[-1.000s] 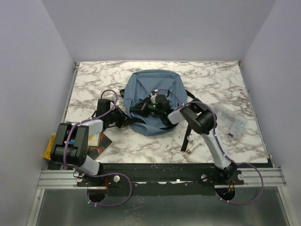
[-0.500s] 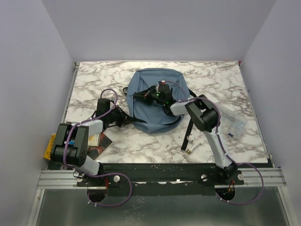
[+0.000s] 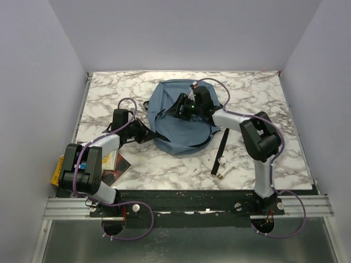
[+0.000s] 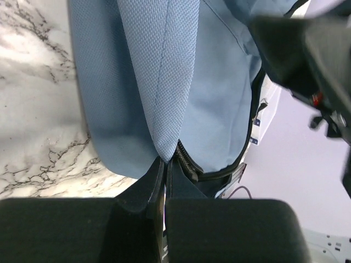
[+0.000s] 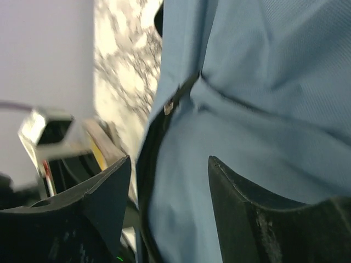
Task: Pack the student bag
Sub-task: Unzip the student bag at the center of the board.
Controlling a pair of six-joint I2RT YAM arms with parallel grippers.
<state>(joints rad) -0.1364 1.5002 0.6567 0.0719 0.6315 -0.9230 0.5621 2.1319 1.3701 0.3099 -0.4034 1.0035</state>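
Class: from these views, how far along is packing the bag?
Done: the left gripper pinches the bag's edge by the zip. In hand: the right gripper hovers open over the fabric, empty. Left: a book and small items lie on the table, outside the bag.

Grey-veined white marble tabletop (image 3: 109,93); plain pale lavender walls (image 3: 186,33) on three sides; even light.

The backpack (image 3: 167,129) is soft, dusty-blue and rounded; it lies crumpled mid-table (image 3: 109,93), somewhat toward the back. Its black zip (image 4: 189,164) runs beside a pinched-up fold of fabric; a black strap (image 3: 220,148) trails from its right side toward the near edge.
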